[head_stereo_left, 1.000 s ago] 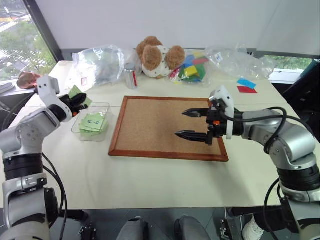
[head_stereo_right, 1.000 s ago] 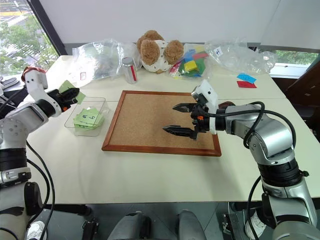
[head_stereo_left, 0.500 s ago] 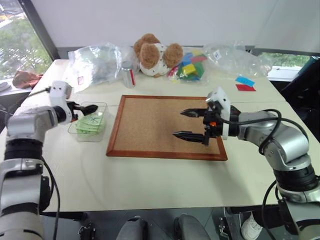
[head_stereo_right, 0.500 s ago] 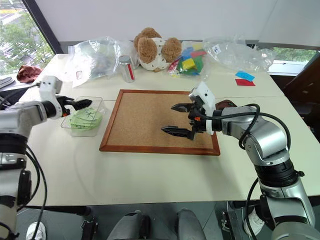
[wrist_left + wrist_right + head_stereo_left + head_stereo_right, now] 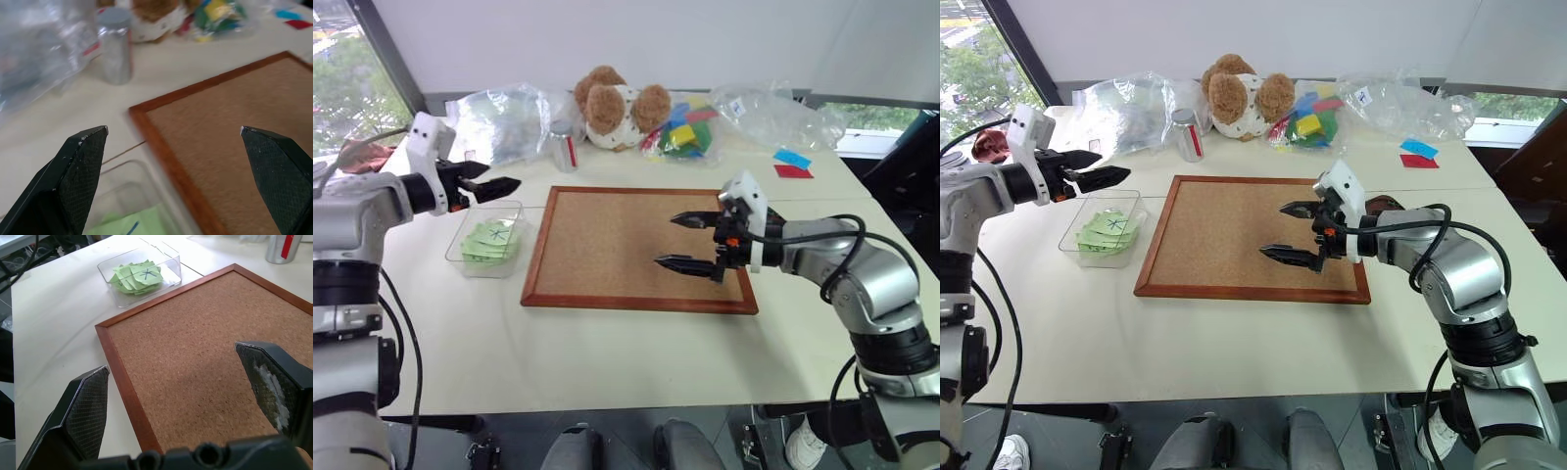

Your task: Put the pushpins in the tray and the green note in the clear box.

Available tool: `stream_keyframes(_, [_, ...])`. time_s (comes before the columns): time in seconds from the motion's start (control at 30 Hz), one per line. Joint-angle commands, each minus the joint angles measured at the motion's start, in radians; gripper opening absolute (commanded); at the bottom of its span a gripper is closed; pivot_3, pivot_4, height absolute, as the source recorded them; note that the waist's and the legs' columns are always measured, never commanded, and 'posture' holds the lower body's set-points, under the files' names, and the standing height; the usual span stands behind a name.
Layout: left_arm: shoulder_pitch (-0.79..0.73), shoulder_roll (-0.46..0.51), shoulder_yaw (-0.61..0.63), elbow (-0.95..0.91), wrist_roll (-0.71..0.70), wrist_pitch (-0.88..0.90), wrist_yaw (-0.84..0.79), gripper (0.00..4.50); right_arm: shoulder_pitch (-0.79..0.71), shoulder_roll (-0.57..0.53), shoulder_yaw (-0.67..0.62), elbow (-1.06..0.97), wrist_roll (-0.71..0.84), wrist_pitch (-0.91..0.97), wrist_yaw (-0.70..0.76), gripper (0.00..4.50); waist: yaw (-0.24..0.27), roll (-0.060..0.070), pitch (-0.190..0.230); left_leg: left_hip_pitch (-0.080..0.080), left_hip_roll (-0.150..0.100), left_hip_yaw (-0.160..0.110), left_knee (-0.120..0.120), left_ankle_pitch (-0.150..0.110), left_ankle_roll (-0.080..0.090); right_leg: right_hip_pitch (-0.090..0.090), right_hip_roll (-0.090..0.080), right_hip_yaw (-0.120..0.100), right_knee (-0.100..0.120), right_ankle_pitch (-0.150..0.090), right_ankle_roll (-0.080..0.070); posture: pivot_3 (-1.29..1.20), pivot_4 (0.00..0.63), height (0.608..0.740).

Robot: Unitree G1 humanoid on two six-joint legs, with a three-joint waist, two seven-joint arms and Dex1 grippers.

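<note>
Several pale-green notes lie in the clear box (image 5: 487, 241) left of the corkboard; the top green note (image 5: 1114, 223) bears a dark X. My left gripper (image 5: 496, 177) hovers open and empty above the box's far edge, pointing toward the board. In the right wrist view the clear box (image 5: 139, 276) and the green note (image 5: 146, 273) lie beyond the board's corner. My right gripper (image 5: 690, 240) hangs open and empty over the right part of the corkboard (image 5: 626, 245). A dark reddish-brown edge, likely the tray (image 5: 1386, 203), peeks out behind my right wrist. I cannot make out the pushpins.
A teddy bear (image 5: 615, 103), a silver can (image 5: 567, 150), crinkled clear bags (image 5: 504, 122) and a bag of coloured blocks (image 5: 685, 132) line the far side. Blue (image 5: 795, 158) and red (image 5: 797, 173) papers lie far right. The table (image 5: 626, 352) spreads bare in front of the board.
My left gripper opened and let the green note drop into the clear box, then rose and swung right above it. The right arm stayed still.
</note>
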Motion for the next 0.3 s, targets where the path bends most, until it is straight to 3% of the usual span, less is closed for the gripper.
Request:
stream_keyframes(0.03, [0.052, 0.006, 0.004, -0.183, -0.069, 0.016, -0.086, 4.48, 0.011, -0.031, -0.055, -0.045, 0.019, 0.012, -0.003, 4.50, 0.001, 0.000, 0.000, 0.000, 0.000, 0.000, 0.000, 0.000, 0.000, 0.000, 0.000, 0.000, 0.000, 0.000, 0.000, 0.00, 0.150, 0.740])
stream_keyframes(0.3, [0.266, -0.014, -0.107, -0.428, -0.045, -0.028, -0.131, 4.48, 0.115, -0.115, -0.170, -0.133, 0.075, 0.085, -0.027, 4.50, 0.004, 0.000, 0.000, 0.001, 0.000, 0.000, 0.001, 0.000, 0.001, 0.002, 0.000, 0.000, 0.000, 0.000, 0.000, 0.00, 0.150, 0.740])
